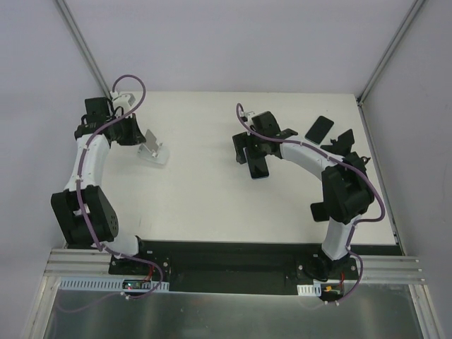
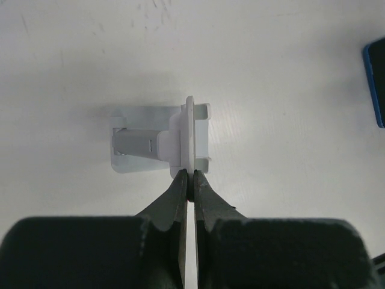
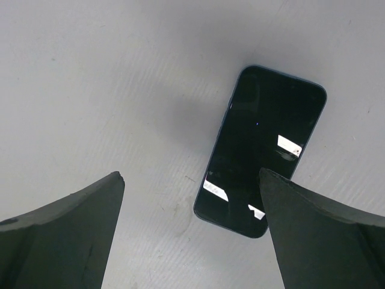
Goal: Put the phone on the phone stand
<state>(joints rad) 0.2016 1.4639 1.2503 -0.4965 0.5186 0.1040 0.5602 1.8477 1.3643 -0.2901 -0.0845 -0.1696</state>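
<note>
— Where are we finding the phone (image 3: pixel 260 150)?

— We are seeing it lying flat on the white bench (image 1: pixel 205 205), dark screen up, near the bench's middle in the top view. It is sitting well apart from the phone stand (image 1: pixel 154 150), which is being held up off the bench at about nine o'clock from it, in the left jaws.

— How are we reading the right jaws?

— They are gaping wide above the phone and gripping nothing. From the right wrist, the phone is slanting from one o'clock down to seven o'clock. One finger (image 3: pixel 66 235) is showing at eight o'clock of it and the other is crossing its lower corner at four o'clock.

— And the left jaws?

— We are seeing them closed tight on the stand. From the left wrist, the fingertips (image 2: pixel 179 186) are meeting right at the stand's near edge, with the stand at twelve o'clock from them. They are pinching its thin white lip.

— Are we noticing anything else?

— A blue-rimmed edge (image 2: pixel 376 81) is peeking in at two o'clock of the left wrist view; we cannot tell what it belongs to. In the top view a dark flat slab (image 1: pixel 319 128) is lying at two o'clock from the phone.
</note>
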